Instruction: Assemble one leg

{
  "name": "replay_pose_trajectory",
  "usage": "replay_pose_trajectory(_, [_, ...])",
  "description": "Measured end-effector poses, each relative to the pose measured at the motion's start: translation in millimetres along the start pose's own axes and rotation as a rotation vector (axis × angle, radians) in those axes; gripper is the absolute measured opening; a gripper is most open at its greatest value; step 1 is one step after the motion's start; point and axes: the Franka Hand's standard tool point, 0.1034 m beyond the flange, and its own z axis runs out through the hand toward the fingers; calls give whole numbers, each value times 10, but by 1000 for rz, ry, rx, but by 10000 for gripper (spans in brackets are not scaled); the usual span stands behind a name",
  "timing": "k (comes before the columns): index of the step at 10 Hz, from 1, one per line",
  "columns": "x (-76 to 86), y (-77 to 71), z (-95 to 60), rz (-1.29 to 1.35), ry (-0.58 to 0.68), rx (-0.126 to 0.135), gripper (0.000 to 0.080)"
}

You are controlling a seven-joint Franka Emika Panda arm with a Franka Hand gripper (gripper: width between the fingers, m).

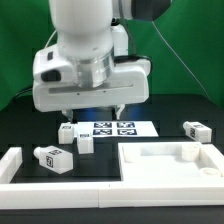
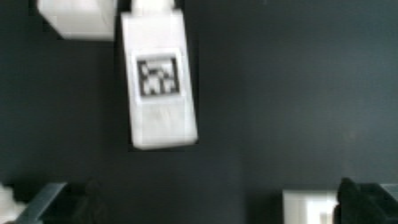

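Observation:
Several short white legs with black-and-white tags lie on the black table. One leg [image 1: 68, 130] and another [image 1: 86, 143] lie just at the exterior view's left of the marker board [image 1: 110, 128]. A third leg [image 1: 55, 158] lies nearer the front left and a fourth [image 1: 195, 130] at the far right. My gripper [image 1: 92, 112] hangs open and empty above the first two legs. In the wrist view a tagged leg [image 2: 160, 85] lies lengthwise ahead of the open gripper [image 2: 205, 205], with a second white piece [image 2: 71, 20] beside its far end. Both dark fingertips [image 2: 45, 200] stand wide apart.
A wide flat white square panel [image 1: 170, 165] lies at the front right. A white L-shaped rail [image 1: 12, 168] runs along the front left and the front edge. A green curtain hangs behind the table.

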Motion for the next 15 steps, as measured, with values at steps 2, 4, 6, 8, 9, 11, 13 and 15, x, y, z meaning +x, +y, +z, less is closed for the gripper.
replay_pose_trajectory(2, [-46,3,48,-8,-137,-8,649])
replay_pose_trajectory(4, [-79,-18,105,-5,-239,4,649])
replay_pose_trajectory(6, [21,211,202,-57,-252,-25,649])
replay_pose_trajectory(8, [59,288,208,-60,-260,-67,649])
replay_pose_trajectory(9, [58,290,209,-60,-260,-67,649])
replay_pose_trajectory(11, [58,291,212,-60,-260,-67,649])
replay_pose_trajectory(13, [45,240,326,-12,-334,-69,649])
replay_pose_trajectory(15, [103,194,366,-2,-363,-90,649])
